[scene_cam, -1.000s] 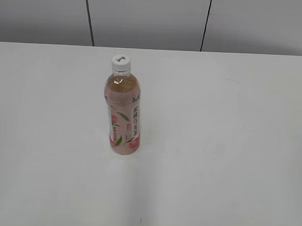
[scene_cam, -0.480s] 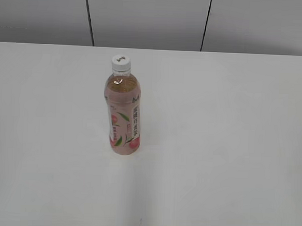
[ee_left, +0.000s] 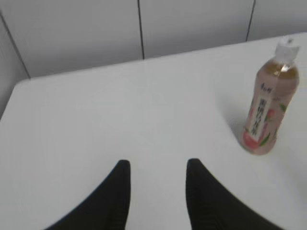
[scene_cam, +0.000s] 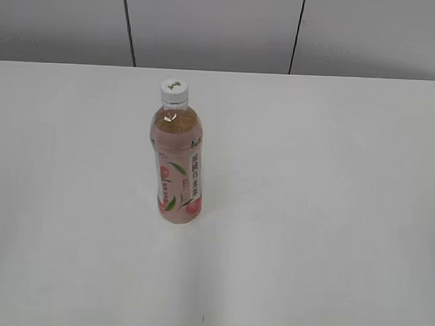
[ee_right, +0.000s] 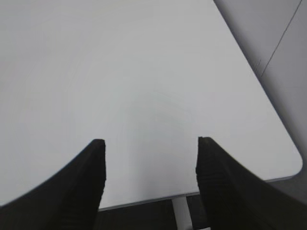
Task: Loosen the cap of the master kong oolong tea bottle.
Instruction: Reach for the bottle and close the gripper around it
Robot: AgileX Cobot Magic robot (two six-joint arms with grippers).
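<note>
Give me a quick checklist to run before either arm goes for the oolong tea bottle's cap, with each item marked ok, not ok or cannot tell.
1. Master kong oolong tea bottle upright on the table: ok.
2. Cap seated on the neck: ok; how tight, cannot tell.
3. Left gripper open and empty: ok.
4. Right gripper open and empty: ok.
5. Bottle in the left wrist view: ok, to the right of the fingers, apart from them.
6. Bottle in the right wrist view: not ok, only bare table shows.
</note>
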